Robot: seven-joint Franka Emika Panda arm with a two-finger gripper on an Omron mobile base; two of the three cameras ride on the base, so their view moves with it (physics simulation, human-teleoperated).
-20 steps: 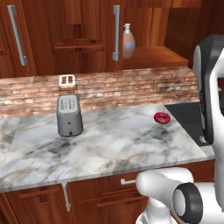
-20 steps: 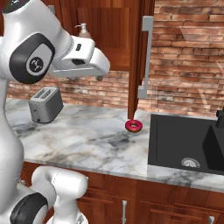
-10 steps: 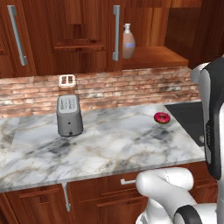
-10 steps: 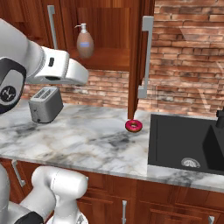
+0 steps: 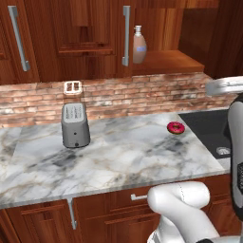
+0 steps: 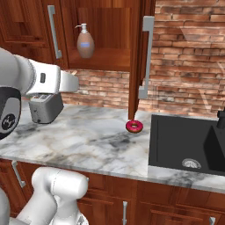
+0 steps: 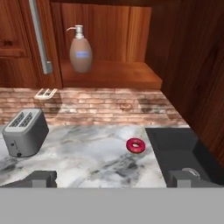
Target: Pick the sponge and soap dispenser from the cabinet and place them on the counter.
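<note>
Right now my pincer (image 7: 112,178) stands released, its two dark fingertips (image 7: 41,178) spread wide at the bottom of the hand view with nothing between them. I see the soap dispenser (image 7: 81,50) well above and ahead of the pincer, upright on the shelf (image 7: 131,74) of the open cabinet (image 7: 183,65), near the shelf's left end and just beside the long grey handle (image 7: 40,37) of the closed door. It is well apart from the pincer; nothing touches it.

Below the shelf, the marble table (image 7: 92,157) carries a grey toaster (image 7: 25,132) on the left and a red doughnut (image 7: 136,145) near the edge of the dark sink (image 7: 179,148). Both lie between the pincer and the brick wall (image 7: 105,107).

From the left base view I get the soap dispenser (image 5: 139,46) on the shelf behind the door handle (image 5: 126,35), the toaster (image 5: 75,125) seen from its slotted top, the doughnut (image 5: 176,127) close to the sink corner, and a white wall outlet (image 5: 72,87) on the bricks above the toaster.

From the right base view I see the opened cabinet door (image 6: 141,57) edge-on, hanging above the doughnut (image 6: 134,126), and the sink's drain (image 6: 191,163), while my white arm (image 6: 48,81) crosses in front of the toaster (image 6: 45,107). The dispenser (image 6: 85,42) stands up and to the right of the arm's end.

I cannot find the sponge anywhere.
</note>
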